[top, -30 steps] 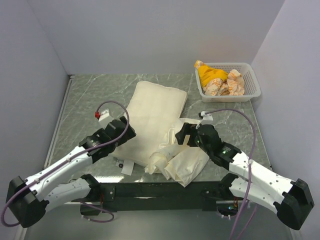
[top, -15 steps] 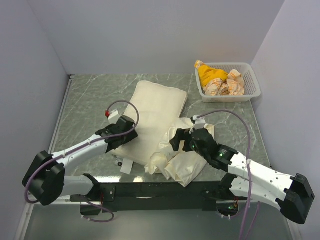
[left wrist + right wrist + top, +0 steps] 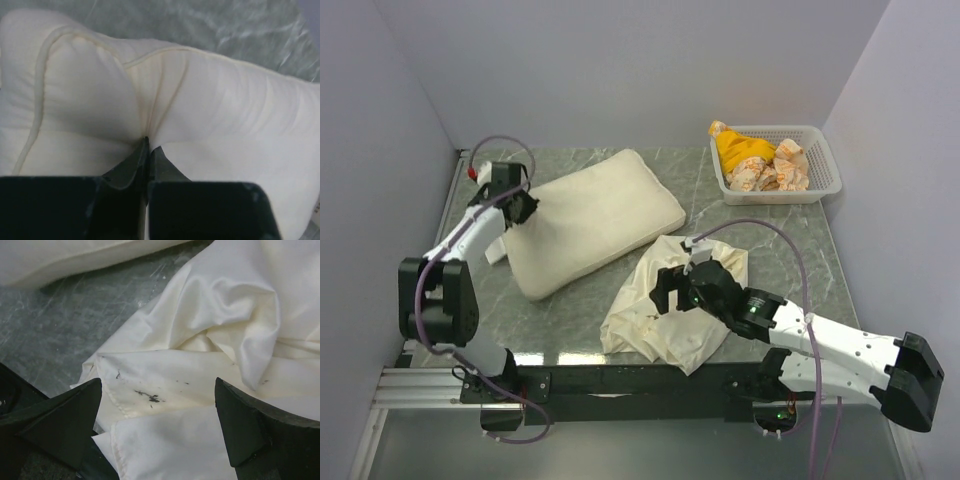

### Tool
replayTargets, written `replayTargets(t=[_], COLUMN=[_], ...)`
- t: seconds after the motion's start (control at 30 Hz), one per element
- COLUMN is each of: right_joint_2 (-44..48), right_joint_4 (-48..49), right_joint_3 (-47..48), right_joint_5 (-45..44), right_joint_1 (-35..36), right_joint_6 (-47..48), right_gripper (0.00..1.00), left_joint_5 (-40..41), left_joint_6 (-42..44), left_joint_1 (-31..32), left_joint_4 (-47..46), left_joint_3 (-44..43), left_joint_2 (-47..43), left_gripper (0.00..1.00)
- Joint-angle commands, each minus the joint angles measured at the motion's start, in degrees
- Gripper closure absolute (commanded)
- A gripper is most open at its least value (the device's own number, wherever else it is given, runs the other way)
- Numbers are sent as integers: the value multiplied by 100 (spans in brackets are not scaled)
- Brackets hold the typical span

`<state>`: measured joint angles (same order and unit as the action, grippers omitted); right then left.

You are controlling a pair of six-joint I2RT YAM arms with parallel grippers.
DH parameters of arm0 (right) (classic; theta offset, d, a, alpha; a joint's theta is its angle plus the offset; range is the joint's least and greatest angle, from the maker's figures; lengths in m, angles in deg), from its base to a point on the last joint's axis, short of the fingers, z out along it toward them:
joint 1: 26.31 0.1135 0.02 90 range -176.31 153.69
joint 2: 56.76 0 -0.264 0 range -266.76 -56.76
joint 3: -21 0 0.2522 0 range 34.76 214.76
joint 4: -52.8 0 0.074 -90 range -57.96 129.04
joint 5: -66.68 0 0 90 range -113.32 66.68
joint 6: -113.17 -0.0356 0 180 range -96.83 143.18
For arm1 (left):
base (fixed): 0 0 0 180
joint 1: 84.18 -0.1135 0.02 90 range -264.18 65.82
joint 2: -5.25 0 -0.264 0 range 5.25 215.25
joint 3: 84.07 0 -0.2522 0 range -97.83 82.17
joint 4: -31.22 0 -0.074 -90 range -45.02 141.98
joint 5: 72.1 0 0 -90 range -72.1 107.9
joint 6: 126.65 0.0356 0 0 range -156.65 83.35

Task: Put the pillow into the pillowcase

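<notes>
Grey marbled table (image 3: 775, 235) between pale walls (image 3: 620, 70) bears pillow (image 3: 590, 220), pillowcase (image 3: 655, 320) and basket (image 3: 817, 131).

Even diffuse light, soft shadows; wrist close-ups blurred.

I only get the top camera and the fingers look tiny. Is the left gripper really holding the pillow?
Observer: Yes. The left wrist view shows the left gripper shut, pinching a fold of the pillow.
Operator: What about the other one?
Observer: The right gripper is open over the pillowcase, with nothing pinched.
Operator: Is the cloth clean?
Observer: Not quite. There are dark smudges near its stitched edge.
</notes>
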<state>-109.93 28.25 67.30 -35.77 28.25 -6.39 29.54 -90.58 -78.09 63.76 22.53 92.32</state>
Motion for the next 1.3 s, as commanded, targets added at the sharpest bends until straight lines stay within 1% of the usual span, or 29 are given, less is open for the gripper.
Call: replayTargets(t=[0.0,0.07,0.1,0.13,0.2,0.23,0.27,0.33,0.37,0.4,0.43,0.47,0.5,0.53,0.57,0.63,0.67,0.73,0.77,0.8,0.83,0.87,0.9,0.93,1.0,1.07,1.13,1.23,1.27], right_joint_2=[-299,-361,-352,-344,-308,-308,-317,-413,-431,-466,-519,-545,-589,-650,-668,-712,-721,-748,-748,-765,-765,-748,-713,-608,-406,-265,-80,139,192], right_joint_4=[-133,-230,-344,-380,-468,-494,-556,-819,-881,-1003,-1048,-1101,-1197,-1215,-1241,-1434,-1470,-1435,-1461,-1531,-1610,-1672,-1777,-1813,-1927,-2049,-2155,-2357,-2480], right_joint_3=[429,421,386,316,201,88,60,16,7,-1,-28,-45,-71,-80,-81,-19,7,95,130,209,244,288,323,341,376,411,473,578,631], right_joint_5=[-12,-152,-214,-310,-390,-425,-556,-723,-855,-934,-1048,-1215,-1268,-1295,-1313,-1549,-1585,-1576,-1585,-1603,-1725,-1778,-1822,-1884,-1928,-1963,-1990,-2069,-2147], right_joint_1=[282,431,510,650,809,932,1003,1143,1301,1380,1451,1556,1574,1575,1583,1592,1584,1583,1583,1592,1584,1575,1583,1557,1540,1504,1487,1469,1469], right_joint_6=[249,232,197,153,-23,-93,-276,-479,-637,-726,-822,-1006,-1103,-1200,-1323,-1525,-1587,-1535,-1526,-1518,-1570,-1588,-1605,-1605,-1640,-1649,-1658,-1667,-1676], right_gripper=[0,0,0,0,0,0,0,0,0,0,0,0,0,1,2,5,7,13,18,30,36,43,56,62,73,80,83,85,85], left_joint_5=[-346,-557,-584,-549,-365,-207,142,373,583,724,821,866,866,866,814,594,568,602,655,725,752,761,770,770,761,761,717,673,621], left_joint_6=[751,788,788,796,788,762,709,472,367,9,-195,-371,-738,-933,-1057,-1286,-1347,-1471,-1506,-1558,-1568,-1611,-1612,-1620,-1620,-1629,-1612,-1498,-1428], left_joint_1=[-196,-117,-64,15,427,620,1065,1568,2058,2281,2640,2800,2932,3220,3363,3704,3846,4258,4417,4567,4846,4962,5077,5287,5437,5587,5622,5614,5614], left_joint_4=[150,205,178,187,283,492,573,609,591,669,705,662,609,548,217,-32,-102,-209,-226,-270,-296,-305,-349,-410,-490,-621,-779,-973,-1086], left_joint_3=[-1628,-1631,-1517,-1385,-911,-744,-377,116,632,872,1118,1634,1900,2147,2619,3069,3133,3151,3116,3073,2994,2949,2914,2836,2774,2694,2642,2510,2466], left_joint_2=[433,251,84,-292,-689,-1057,-1243,-1830,-2016,-2184,-2490,-2641,-2947,-3089,-3212,-3345,-3311,-3021,-2898,-2636,-2512,-2389,-2144,-2019,-1721,-1545,-1325,-1113,-1009], left_gripper=[69,24,8,7,6,6,6,8,7,7,8,10,11,11,11,12,12,12,12,12,12,13,14,15,16,17,17,24,32])
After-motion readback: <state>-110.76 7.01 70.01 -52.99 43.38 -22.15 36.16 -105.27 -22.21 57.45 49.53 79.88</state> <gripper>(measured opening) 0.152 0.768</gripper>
